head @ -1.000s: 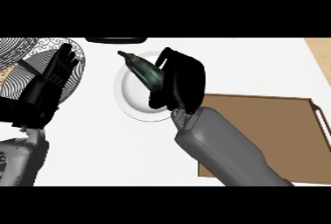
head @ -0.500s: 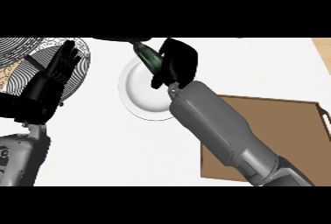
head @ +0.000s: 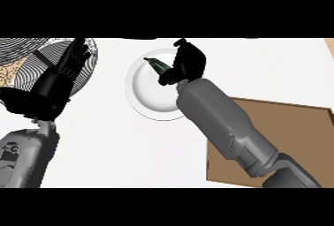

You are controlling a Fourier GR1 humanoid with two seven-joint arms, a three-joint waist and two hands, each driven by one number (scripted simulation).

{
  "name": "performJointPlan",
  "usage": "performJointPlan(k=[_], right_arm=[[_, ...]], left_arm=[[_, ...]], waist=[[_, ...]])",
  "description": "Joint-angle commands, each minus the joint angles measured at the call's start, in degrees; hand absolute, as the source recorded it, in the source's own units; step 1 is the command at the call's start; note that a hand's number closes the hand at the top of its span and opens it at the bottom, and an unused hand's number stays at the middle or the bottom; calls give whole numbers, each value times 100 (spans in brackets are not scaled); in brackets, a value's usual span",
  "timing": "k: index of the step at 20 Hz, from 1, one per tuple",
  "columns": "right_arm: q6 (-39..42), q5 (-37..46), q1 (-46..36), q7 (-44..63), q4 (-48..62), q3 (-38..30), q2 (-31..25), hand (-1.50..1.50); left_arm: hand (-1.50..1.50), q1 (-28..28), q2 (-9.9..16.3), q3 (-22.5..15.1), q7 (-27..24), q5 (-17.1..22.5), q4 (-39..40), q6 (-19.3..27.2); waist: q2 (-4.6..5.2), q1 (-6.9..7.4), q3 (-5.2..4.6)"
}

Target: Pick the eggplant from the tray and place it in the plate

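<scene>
One eggplant, one white plate and one brown tray show on the white surface, along with two round items with a black-and-white ringed pattern at the upper left. The right hand is over the upper right part of the plate, its fingers curled round the eggplant, so only the dark green end of it sticks out from the hand above the plate's white face. The eggplant's long axis runs diagonally, its visible tip pointing up and to the left, the rest hidden inside the hand. The left hand is at the left of the view over one of the ringed items, its fingers straight and holding nothing. The tray lies right of the plate, partly behind the right forearm.
</scene>
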Motion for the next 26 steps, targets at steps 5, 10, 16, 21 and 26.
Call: performJointPlan(k=[5, 10, 16, 21, 26], right_arm=[[-1228, -937, 75, -1047, 204, -163, 13, -150], [-2190, -1179, -14, -1607, 105, -383, 13, -150], [-2739, -1984, 219, -2386, -208, -646, 13, -150], [-2895, -2459, 1035, -3212, -814, -775, 12, -150], [-2534, -2500, 1871, -3999, -1549, -1123, -10, -150]], left_arm=[[0, 59, -97, -82, -292, -43, 128, -109], [0, -88, 21, 83, 74, 94, 71, -141], [0, 209, 54, 168, -30, -16, -34, -55], [0, 305, 175, 452, -7, 113, 21, -131], [0, 492, 53, 454, -138, -104, 5, -13]], waist=[[76, 184, 3], [-9, 27, 7], [-66, -150, 5], [-137, -453, 6], [-167, -617, 4]])
